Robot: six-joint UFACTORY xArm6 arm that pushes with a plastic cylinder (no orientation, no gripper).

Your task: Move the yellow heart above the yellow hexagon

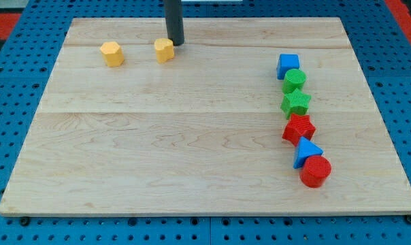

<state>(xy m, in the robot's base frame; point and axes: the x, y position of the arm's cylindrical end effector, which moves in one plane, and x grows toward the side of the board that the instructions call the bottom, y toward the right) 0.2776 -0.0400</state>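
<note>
A: What is on the view's left of the desk [192, 150]?

B: The yellow hexagon [112, 54], near the top. To its right, apart from it, is the yellow heart [164, 50].

A: And the tool?

B: It is a plain rod with no jaws. My tip [175, 42] is just beside the heart, at its upper right.

A: The right side?

B: A touching column: blue cube [288, 65], green cylinder [294, 80], green star [296, 103], red star [299, 128], blue triangle [306, 152], red cylinder [316, 171].
</note>
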